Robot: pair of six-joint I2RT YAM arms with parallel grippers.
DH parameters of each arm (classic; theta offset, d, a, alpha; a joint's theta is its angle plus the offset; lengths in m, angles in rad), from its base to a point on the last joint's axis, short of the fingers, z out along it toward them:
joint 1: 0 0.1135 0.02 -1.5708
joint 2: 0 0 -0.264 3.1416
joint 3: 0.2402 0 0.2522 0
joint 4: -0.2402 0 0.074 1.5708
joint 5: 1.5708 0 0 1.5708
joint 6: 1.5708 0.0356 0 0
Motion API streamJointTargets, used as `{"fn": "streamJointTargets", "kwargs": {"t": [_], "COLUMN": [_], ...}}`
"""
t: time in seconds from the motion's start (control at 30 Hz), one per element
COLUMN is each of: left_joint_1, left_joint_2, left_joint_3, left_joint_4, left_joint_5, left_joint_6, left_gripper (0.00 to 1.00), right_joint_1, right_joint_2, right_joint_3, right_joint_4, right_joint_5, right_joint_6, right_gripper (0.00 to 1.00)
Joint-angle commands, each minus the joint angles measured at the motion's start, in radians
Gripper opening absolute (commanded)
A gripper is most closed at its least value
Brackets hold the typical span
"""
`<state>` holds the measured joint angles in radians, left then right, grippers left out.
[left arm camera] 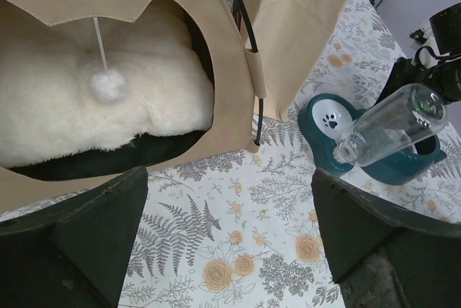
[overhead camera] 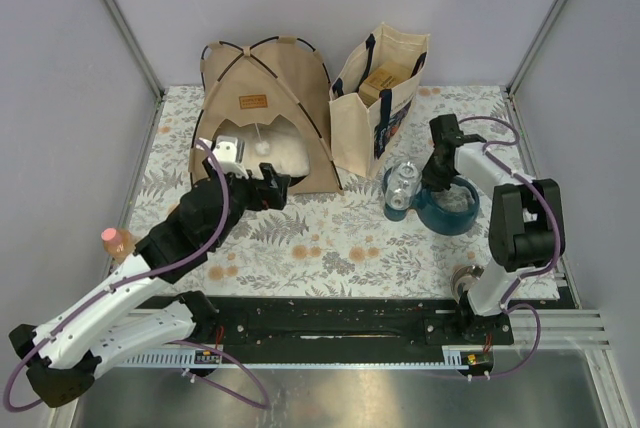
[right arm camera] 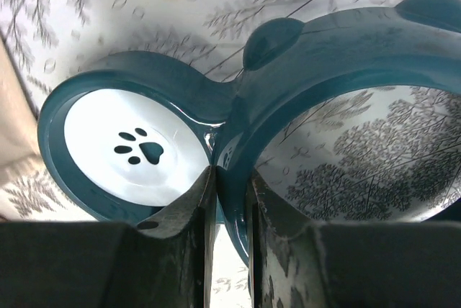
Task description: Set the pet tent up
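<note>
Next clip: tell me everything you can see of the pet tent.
The pet tent stands upright at the back left of the table. It is tan canvas over thin black crossed poles, with a brown label above its arched doorway. A white pom-pom hangs on a string in the opening, and a fluffy white pillow lies inside. A tote bag stands close beside it.

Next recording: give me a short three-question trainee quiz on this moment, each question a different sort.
1. True or false: the pet tent stands upright with the white pillow inside.
2. What is the right gripper shut on? A) the tote bag B) the teal bowl C) the clear bottle
3. Fill in: the left gripper, facing the tent doorway, is ____.
Key: 1 true; 2 B; 3 open.
</note>
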<state>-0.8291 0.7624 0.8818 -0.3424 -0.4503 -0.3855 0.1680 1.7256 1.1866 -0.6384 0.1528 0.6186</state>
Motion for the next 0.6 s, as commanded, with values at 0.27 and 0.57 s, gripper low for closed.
{"fn": "streamJointTargets", "kwargs": {"t": [0.27, 0.57], "left_joint_1": [0.030, 0.039], "left_joint_2": [0.038, 0.058], "left_joint_3": [0.020, 0.029], "left_joint_4": [0.072, 0.074], "left_joint_5": [0.041, 0.048], "left_joint_6": [0.017, 0.010], "left_gripper": [0.99, 0.99], "right_joint_1": [-0.194, -0.200], "right_joint_2": [0.086, 0.000], "right_joint_3": [0.047, 0.087], "right_joint_4": [0.086, 0.005], "right_joint_5": [-0.005, 0.040], "right_joint_6": [0.214, 0.149], "right_gripper": [0.15, 0.75]}}
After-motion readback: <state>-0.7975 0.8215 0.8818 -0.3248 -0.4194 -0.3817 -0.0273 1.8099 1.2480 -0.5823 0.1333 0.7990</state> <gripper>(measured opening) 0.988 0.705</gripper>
